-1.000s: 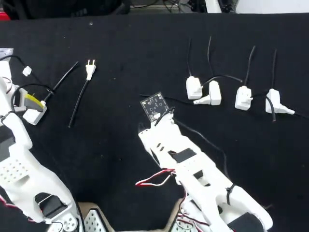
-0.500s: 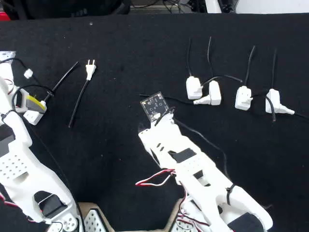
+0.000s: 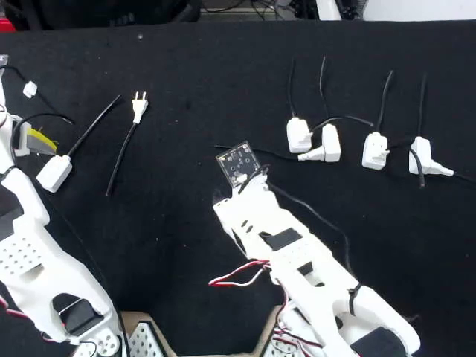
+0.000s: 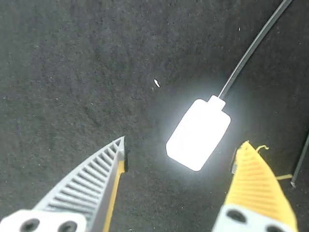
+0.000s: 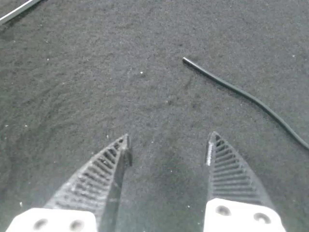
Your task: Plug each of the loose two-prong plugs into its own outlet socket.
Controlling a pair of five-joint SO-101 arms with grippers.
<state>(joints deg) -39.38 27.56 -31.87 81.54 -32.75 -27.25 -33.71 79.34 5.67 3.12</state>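
A white socket block [image 3: 53, 172] lies flat on the black cloth at the far left, its black cable running up and to the right. In the left wrist view this block [image 4: 198, 134] sits below and between the fingers of my left gripper [image 4: 183, 144], which is open and holds nothing. In the high view the left gripper [image 3: 28, 140] hangs just left of the block. A loose two-prong plug [image 3: 138, 106] lies to the right of it, prongs pointing away. My right gripper [image 5: 169, 137] is open over bare cloth near mid-table.
Several white socket blocks [image 3: 298, 135] with cables lie in a row at the right, some with plugs in them. A thin black cable [image 5: 241, 92] crosses the cloth ahead of the right gripper. The right arm [image 3: 282, 238] stretches from the front edge toward the centre.
The left gripper has risen a little, still close to the white socket block. The block stays on the cloth. The right arm has not moved.
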